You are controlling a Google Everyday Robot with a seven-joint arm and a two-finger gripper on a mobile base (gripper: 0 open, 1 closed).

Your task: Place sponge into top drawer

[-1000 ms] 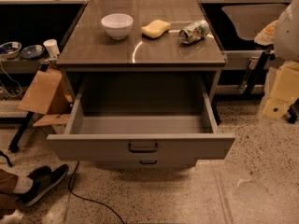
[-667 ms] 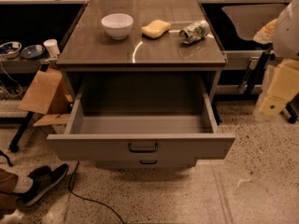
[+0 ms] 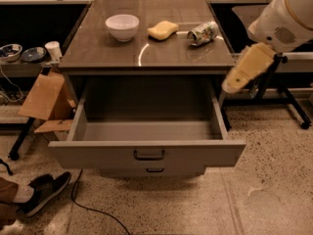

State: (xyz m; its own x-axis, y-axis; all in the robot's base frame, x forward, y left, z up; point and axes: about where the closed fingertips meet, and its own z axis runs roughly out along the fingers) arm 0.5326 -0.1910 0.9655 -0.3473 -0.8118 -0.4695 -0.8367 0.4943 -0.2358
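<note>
Sponge (image 3: 163, 29): one, pale yellow, lying flat on the bench (image 3: 146, 60) top, toward the back, roughly in the middle. Not in any drawer. Flanked by one white bowl (image 3: 122, 26) to the left and one crushed can (image 3: 202, 33) on its side to the right, each near the sponge but not touching it. Three things in all on the bench top.

Below the top, two drawers. Top drawer (image 3: 98, 155) pulled fully out, wide and grey, nothing visible inside, one dark handle in the middle of its front panel. Lower drawer (image 3: 171, 171) closed, only a strip of its front showing under the open one, with one smaller handle.

Gripper (image 3: 234, 83): one, pale yellow, hanging off the right side of the bench, just beside the right rear corner of the open drawer, pointing down and to the left, holding nothing. Apart or together: cannot tell. Above it, the white arm (image 3: 286, 18) reaching in from the upper right corner.

Further out on the left: folded brown cardboard (image 3: 44, 97) leaning by the bench, one white cup (image 3: 53, 50) and two small dishes (image 3: 22, 53) on a low shelf. On the speckled floor, one dark shoe (image 3: 44, 192) and one black cable (image 3: 93, 209).
</note>
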